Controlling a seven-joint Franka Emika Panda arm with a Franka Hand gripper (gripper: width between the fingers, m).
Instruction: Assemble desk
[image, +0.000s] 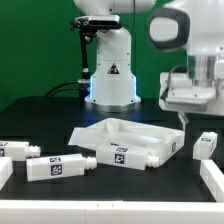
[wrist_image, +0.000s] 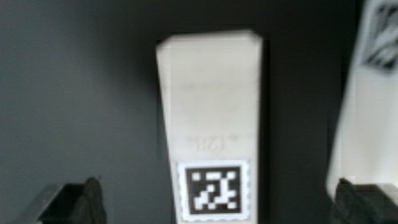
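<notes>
Near edge, exterior view: white block (image: 5, 172) and white bar (image: 212, 180), both cut off by the frame, identity not discernible. On the black counter (image: 140, 192): far-left leg (image: 14, 150) and second leg (image: 55, 165) lying flat. The front leg (image: 120, 154) lies along the near edge of the tabletop (image: 125, 133). The right leg (image: 207, 143) sits apart.

Tool (image: 190, 112) hangs above the right side, fingers spread, holding nothing. Wrist view is blurred: tagged leg (wrist_image: 214, 110) between the fingertips (wrist_image: 71, 200), gaps either side; possibly the right leg.

Beyond: arm base (image: 110, 80), green wall (image: 35, 45).
</notes>
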